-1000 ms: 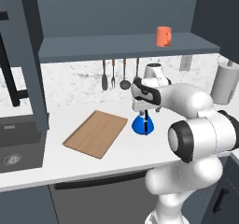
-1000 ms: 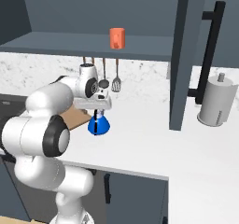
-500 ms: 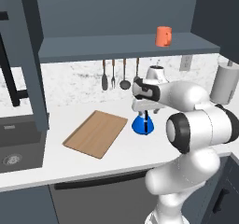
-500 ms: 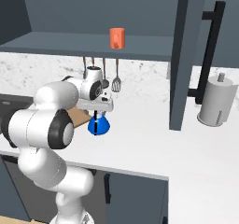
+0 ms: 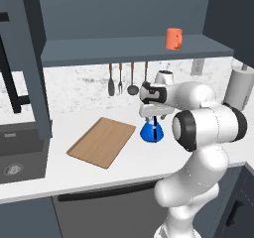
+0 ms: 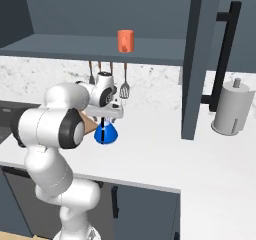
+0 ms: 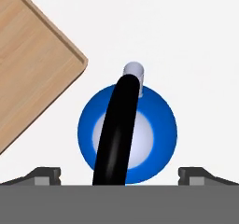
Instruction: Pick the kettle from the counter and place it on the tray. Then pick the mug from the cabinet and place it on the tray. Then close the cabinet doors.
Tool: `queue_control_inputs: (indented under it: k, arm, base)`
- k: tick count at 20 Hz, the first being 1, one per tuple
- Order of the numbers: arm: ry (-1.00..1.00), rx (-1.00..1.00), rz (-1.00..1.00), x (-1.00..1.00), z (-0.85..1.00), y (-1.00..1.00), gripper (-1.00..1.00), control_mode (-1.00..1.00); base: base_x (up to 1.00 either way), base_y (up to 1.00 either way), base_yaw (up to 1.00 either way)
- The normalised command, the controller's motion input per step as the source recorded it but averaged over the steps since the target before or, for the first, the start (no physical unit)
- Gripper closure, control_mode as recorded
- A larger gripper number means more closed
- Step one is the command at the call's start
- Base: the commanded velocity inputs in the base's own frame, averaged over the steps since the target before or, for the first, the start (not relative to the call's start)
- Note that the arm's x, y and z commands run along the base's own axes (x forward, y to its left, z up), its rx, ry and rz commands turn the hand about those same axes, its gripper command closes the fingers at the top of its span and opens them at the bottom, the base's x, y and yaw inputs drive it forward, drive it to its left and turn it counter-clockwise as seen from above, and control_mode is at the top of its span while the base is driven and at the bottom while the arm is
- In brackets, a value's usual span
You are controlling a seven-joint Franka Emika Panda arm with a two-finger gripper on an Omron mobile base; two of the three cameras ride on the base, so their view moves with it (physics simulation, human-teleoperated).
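The blue kettle (image 5: 151,132) (image 6: 106,134) stands upright on the white counter (image 5: 124,165), just right of the wooden tray (image 5: 101,142). My gripper (image 5: 152,120) (image 6: 104,124) hangs straight above it, pointing down and open. In the hand view the kettle (image 7: 156,125) lies between the two fingertips (image 7: 45,174), its black handle (image 7: 116,129) running up the middle, and a corner of the tray (image 7: 32,64) lies beside it. The orange mug (image 5: 173,38) (image 6: 125,40) stands on the shelf of the cabinet (image 5: 99,51), whose cabinet doors (image 5: 34,58) (image 6: 197,59) are open.
Kitchen utensils (image 5: 121,79) hang on the back wall behind the kettle. A paper towel roll (image 5: 240,88) (image 6: 230,109) stands at the right end of the counter. The dark sink (image 5: 15,155) lies at the left. The open right door juts out over the counter.
The arm's elbow has shifted a little and the hand has eased slightly lower over the kettle. The jaws have stayed open and the kettle has not moved.
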Motion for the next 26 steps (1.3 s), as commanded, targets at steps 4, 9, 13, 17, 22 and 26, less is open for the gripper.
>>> queue_control_inputs:
  k: [4,9,13,17,22,26]
  arm:
    - [0.0,0.0,0.03,0.1,-0.16,0.0,1.0,-1.0]
    - [0.0,0.0,0.01,-0.02,-0.07,0.0,1.0,-1.0]
    - [0.0,0.0,0.03,-0.1,-0.15,0.0,1.0,-1.0]
    - [0.0,0.0,0.01,-0.11,-0.13,0.0,1.0,-1.0]
    - [-0.02,0.0,0.0,-0.21,-0.05,0.09,1.0,-1.0]
    - [-0.19,0.0,0.03,-0.53,0.35,0.25,1.0,-1.0]
  base:
    - [0.0,0.0,0.0]
    - [0.0,0.0,0.0]
    - [0.0,0.0,0.0]
    - [0.0,0.0,0.0]
    - [0.0,0.0,0.0]
    - [0.0,0.0,0.0]
